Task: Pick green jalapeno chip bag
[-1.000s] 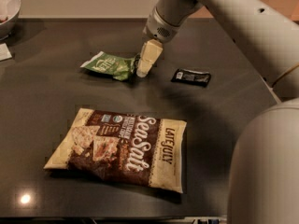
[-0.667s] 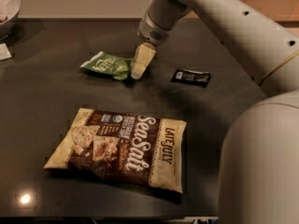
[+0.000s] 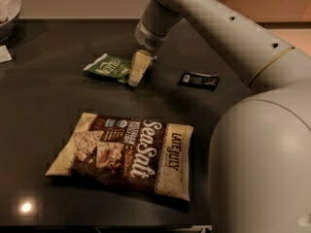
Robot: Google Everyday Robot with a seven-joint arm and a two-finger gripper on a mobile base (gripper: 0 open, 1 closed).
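Cream gripper (image 3: pixel 135 75) tip-down at edge of crumpled foil green jalapeno chip bag (image 3: pixel 108 66); open.

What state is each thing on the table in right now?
Green bag: crumpled, lying on the table.
Gripper: down at the green bag's right end.
Brown bag: flat, label up.
Black packet: flat, apart from the others.
Bowl: upright, partly out of view.

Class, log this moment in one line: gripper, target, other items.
gripper: low at right end of green bag | green bag: on table, not lifted | others: brown bag, black packet
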